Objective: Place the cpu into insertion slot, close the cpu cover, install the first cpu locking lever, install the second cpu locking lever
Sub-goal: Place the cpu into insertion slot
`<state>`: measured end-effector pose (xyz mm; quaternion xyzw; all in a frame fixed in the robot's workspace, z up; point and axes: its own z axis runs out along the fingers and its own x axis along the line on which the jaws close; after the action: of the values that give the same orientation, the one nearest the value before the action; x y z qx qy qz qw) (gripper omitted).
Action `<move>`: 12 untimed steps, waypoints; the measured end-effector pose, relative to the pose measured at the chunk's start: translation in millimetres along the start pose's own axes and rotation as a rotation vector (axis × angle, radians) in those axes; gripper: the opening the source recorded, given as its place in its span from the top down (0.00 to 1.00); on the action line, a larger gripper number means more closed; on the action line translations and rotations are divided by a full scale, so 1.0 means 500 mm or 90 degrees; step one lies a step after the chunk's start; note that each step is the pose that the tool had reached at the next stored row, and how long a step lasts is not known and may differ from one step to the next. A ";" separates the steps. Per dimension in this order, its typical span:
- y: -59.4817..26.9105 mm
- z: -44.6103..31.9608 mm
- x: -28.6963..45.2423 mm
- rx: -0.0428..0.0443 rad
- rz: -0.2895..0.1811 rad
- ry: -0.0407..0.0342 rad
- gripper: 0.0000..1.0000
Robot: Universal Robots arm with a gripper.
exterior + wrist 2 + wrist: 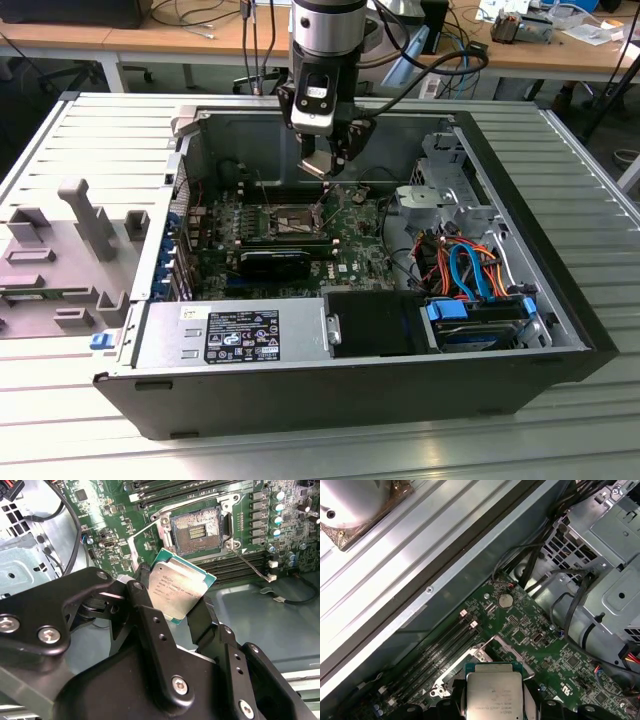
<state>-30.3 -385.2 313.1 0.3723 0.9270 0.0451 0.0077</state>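
Observation:
My gripper (325,160) hangs inside the open computer case, above the green board and a little behind the socket. It is shut on the cpu (177,587), a flat silver-topped square chip with a green edge, held by two opposite sides between the black fingers (145,605). The first wrist view shows the cpu (492,692) level over the board. The insertion slot (197,530) lies uncovered beyond the chip, its dark pin field inside a silvery rim, also seen from outside as the insertion slot (290,220). The cpu cover (159,530) stands flipped open at the slot's side. A thin wire lever (245,560) sticks out beside the slot.
The computer case (560,340) lies open on a ribbed metal table. A power supply (230,335) fills its front, and a drive cage (445,195) with coloured cables (470,265) sits at the exterior view's right. Black memory slots (240,567) flank the socket. A grey fixture (60,250) lies outside.

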 end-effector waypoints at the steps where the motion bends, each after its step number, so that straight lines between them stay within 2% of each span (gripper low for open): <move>1: 0.000 0.000 0.000 0.0000 0.001 -0.0001 0.45; 12: 0.000 0.000 0.000 -0.0005 0.027 -0.0024 0.45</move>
<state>-30.3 -385.2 313.0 0.3917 0.9190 0.0449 0.0086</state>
